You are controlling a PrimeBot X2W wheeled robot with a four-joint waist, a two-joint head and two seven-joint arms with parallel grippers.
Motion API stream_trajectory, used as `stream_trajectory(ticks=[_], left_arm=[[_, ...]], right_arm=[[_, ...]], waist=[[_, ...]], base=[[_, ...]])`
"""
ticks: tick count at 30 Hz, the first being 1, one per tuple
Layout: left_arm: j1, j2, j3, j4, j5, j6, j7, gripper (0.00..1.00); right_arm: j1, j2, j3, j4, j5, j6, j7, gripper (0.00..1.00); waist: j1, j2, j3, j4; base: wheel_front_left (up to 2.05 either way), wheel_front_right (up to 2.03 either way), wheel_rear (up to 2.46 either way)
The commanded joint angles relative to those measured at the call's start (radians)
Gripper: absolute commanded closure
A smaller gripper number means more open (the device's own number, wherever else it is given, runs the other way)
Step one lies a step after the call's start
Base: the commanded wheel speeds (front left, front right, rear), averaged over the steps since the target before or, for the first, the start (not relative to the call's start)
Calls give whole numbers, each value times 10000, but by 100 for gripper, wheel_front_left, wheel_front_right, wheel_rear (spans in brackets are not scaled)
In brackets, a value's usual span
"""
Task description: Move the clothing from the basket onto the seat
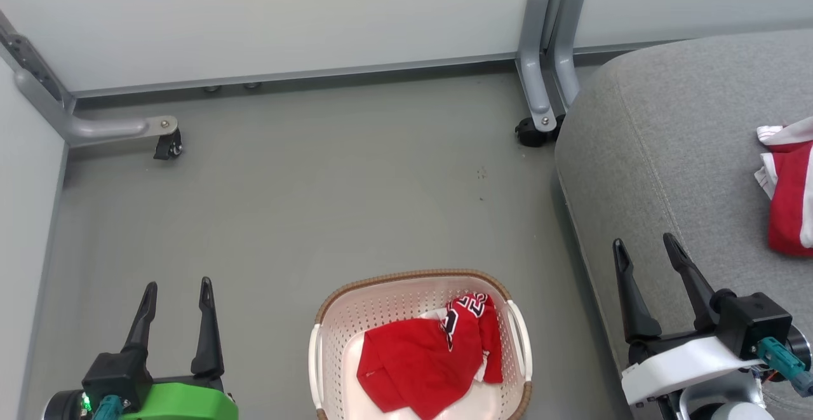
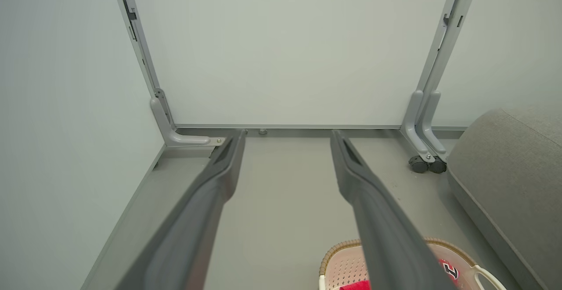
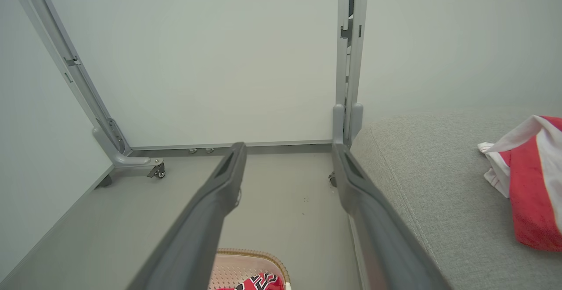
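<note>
The red jersey (image 1: 432, 359) is lying crumpled in the cream perforated basket (image 1: 413, 276), which is sitting on the grey floor (image 1: 286, 185) between the two arms and close to the robot. A second red-and-white garment (image 1: 791, 197) is already resting on the grey seat (image 1: 667, 153), far to the robot's right. The left gripper (image 1: 178, 285) is hovering over bare floor to the left of the basket with its two dark fingers standing well apart and nothing between them. The right gripper (image 1: 643, 241) is hanging over the rounded edge of the seat, its jaws likewise spread wide and empty. From both sets of jaws the jersey is lying inward and back toward the robot's body, lower than the fingertips, so either arm is going to have to pull back and dip down. The heap's long axis is running diagonally, from the plain red fold at the near left to the lettered panel at the far right, against the basket's right wall. The right arm is looking slightly nearer to that lettered end, and it is also the one beside the seat.
</note>
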State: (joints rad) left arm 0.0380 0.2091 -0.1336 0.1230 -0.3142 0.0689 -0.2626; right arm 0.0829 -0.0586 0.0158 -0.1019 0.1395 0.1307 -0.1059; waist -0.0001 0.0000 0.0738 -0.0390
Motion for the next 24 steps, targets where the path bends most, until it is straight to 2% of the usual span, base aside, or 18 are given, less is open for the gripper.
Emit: stream_trajectory(ticks=[1,16,24], left_arm=[[203,-7,35,65,57,-88,-29,0],[384,-108,210,575,136,-355,-30,0],[398,-196,241,615,290,-315,-30,0]], right_arm=[[223,-29,17,-66,68,1,42,0],[738,-40,84,-285,162,1,429,0],[710,-40,157,-218,200,1,455,0]], waist=[[1,0,-319,-61],[1,0,-746,-146],[1,0,-753,-143]], base=[[0,0,0],[0,0,0],[0,0,0]])
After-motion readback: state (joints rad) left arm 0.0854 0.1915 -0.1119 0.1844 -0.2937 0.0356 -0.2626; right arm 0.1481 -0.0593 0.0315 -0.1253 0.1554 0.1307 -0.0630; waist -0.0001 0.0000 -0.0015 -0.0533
